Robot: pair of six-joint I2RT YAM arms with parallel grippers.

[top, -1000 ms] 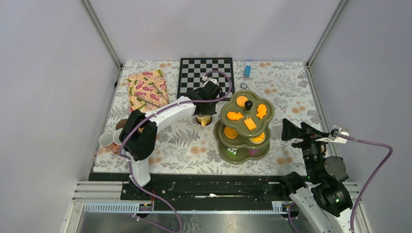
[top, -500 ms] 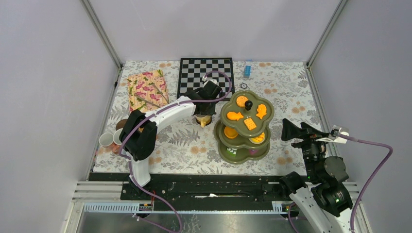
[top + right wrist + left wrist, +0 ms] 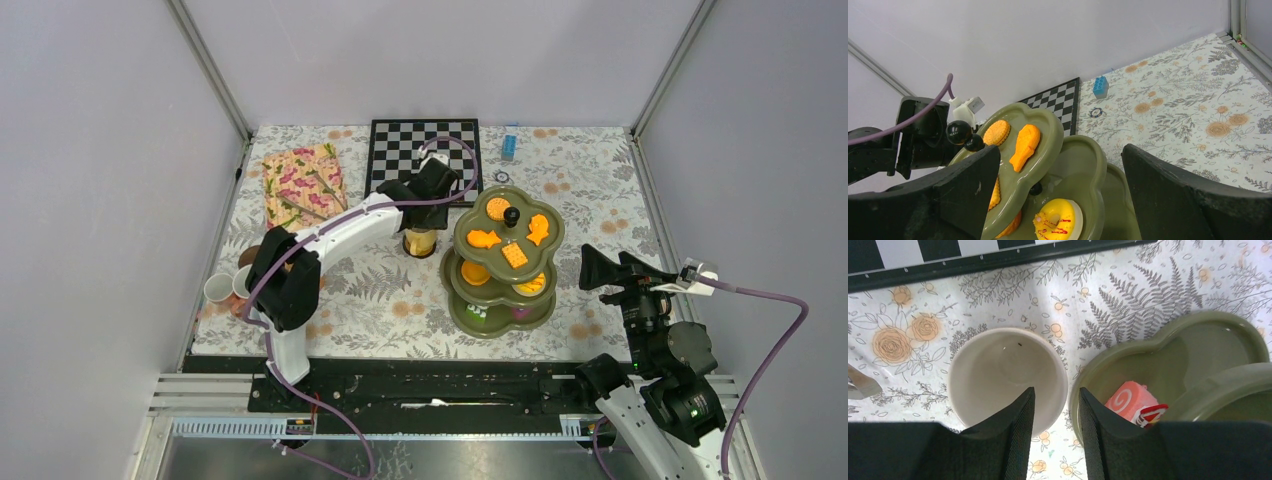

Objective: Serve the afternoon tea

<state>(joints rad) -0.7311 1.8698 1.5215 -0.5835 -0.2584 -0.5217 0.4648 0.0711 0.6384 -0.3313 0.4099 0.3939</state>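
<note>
Cream mug [image 3: 998, 370] beside green stand [image 3: 1148, 355]: left hand [image 3: 1056, 395] parted, fingers [image 3: 1018, 425] astride rim, not pinching; right hand [image 3: 1060, 155] wide, empty.

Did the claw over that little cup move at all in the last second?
Yes. In the top view the left gripper has shifted slightly up the picture, toward the chessboard, uncovering more of the cream-yellow mug below it.

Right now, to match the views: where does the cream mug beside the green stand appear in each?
Top external: cream mug, centre, just left of the stand.
Left wrist: cream mug centre-left, rim between left gripper fingers.
Right wrist: not in view.
Shared landmark: chessboard.
</note>
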